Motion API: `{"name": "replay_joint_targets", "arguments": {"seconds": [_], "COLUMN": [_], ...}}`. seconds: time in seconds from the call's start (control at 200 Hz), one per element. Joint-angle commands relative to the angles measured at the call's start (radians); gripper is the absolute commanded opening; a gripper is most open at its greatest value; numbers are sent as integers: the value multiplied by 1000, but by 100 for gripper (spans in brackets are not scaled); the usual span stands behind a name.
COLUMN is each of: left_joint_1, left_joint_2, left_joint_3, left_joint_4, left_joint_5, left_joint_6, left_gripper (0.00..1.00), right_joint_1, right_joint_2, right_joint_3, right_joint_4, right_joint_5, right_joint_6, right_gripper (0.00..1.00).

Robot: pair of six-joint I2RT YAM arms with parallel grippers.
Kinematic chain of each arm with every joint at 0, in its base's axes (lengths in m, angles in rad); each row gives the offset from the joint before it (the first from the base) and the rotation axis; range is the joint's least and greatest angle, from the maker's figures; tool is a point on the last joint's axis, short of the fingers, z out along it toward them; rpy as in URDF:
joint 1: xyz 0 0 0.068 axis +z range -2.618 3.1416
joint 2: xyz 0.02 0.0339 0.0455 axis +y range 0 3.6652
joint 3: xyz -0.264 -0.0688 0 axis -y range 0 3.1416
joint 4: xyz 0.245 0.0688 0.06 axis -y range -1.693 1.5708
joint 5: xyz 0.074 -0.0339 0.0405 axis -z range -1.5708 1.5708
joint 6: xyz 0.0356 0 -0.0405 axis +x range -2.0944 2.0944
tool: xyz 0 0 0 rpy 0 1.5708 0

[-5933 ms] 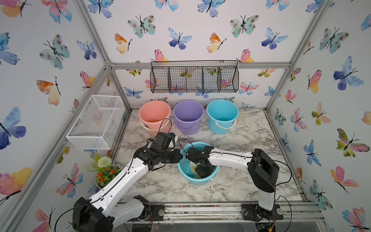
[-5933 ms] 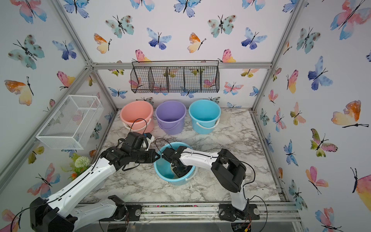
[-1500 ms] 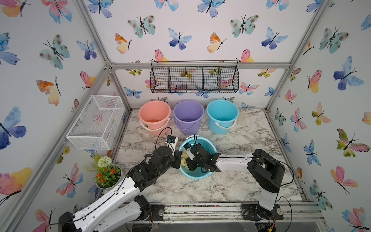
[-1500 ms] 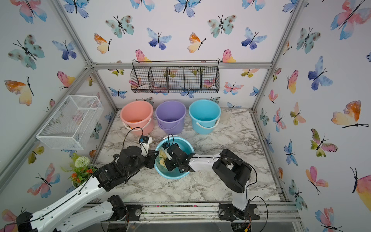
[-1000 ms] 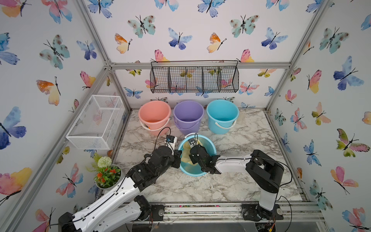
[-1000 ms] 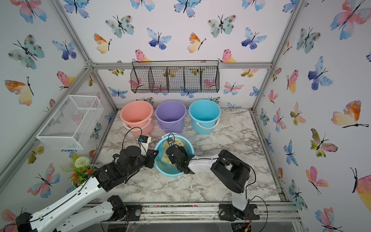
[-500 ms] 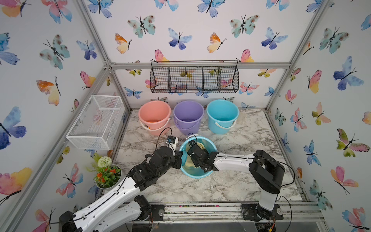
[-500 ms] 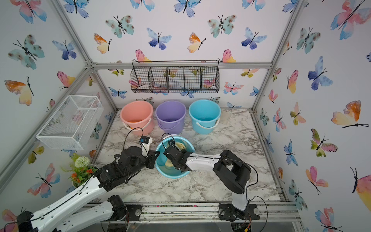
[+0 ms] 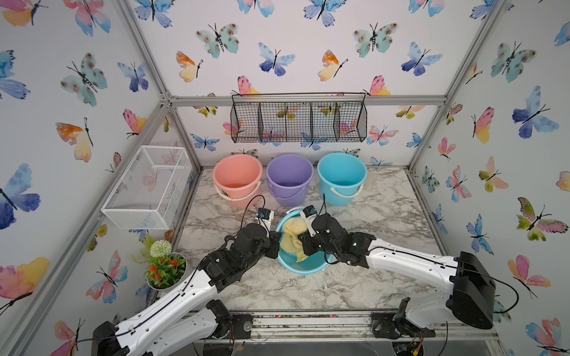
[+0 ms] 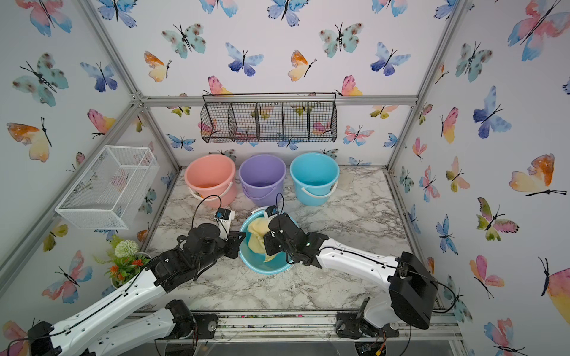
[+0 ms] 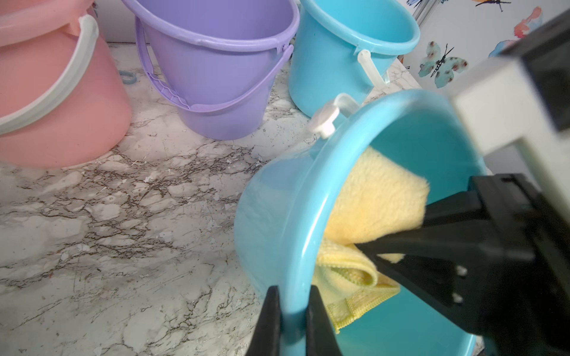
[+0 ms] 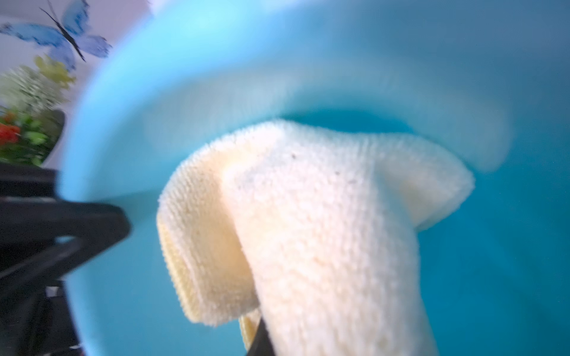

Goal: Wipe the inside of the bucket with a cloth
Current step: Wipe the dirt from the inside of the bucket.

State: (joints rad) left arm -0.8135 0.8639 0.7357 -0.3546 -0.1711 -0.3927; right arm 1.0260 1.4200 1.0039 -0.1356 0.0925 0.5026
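- Marble tabletop [image 9: 385, 222] carries everything. My landmark is the tipped bucket [image 9: 305, 266], a turquoise one near the middle of the tabletop, leaning so that its mouth faces up and toward my right arm.
- Black wire rack [image 9: 298, 121]: on the back wall, well behind and above the tipped bucket.
- White wire basket [image 9: 148, 188]: on the side wall, well to the left of the tipped bucket and higher.
- Three upright pails stand in a row just behind the tipped bucket: pink bucket [image 9: 237, 180], purple bucket [image 9: 289, 182] and blue bucket [image 9: 341, 178], with handles down.
- Potted plant [image 9: 165, 268]: left of the tipped bucket, at the table's edge.
- Cloth [image 9: 291, 237]: pale yellow terry, bunched and folded inside the tipped bucket, lying against the inner wall on the side toward my left arm.
- Left claw [image 11: 293, 296]: clamped on the tipped bucket's rim — one finger outside the wall, one inside.
- Right claw [image 11: 367, 249]: reaching into the tipped bucket's mouth, pinched tight on a fold of the cloth — my right wrist view is blurred.
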Motion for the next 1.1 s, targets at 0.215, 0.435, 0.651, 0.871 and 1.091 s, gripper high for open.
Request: {"name": "replay_joint_targets", "arguments": {"seconds": [0.215, 0.435, 0.651, 0.871, 1.091], "left_joint_1": [-2, -2, -2, -2, -2], "left_joint_2": [9, 14, 20, 21, 31], "left_joint_3": [-1, 0, 19, 22, 27], "left_joint_4": [-19, -12, -27, -30, -39], "left_joint_5": [33, 56, 55, 55, 38], "left_joint_6": [11, 12, 16, 15, 7], "left_gripper": [0, 0, 0, 0, 0], "right_joint_1": [-6, 2, 11, 16, 19], "right_joint_2": [-7, 122, 266, 369, 348], "right_joint_3": [-13, -75, -129, -126, -168], "right_joint_4": [225, 407, 597, 622, 640], "right_joint_5": [-50, 33, 59, 64, 47], "right_joint_6": [-13, -74, -161, -187, -182], "right_gripper": [2, 2, 2, 2, 2]}}
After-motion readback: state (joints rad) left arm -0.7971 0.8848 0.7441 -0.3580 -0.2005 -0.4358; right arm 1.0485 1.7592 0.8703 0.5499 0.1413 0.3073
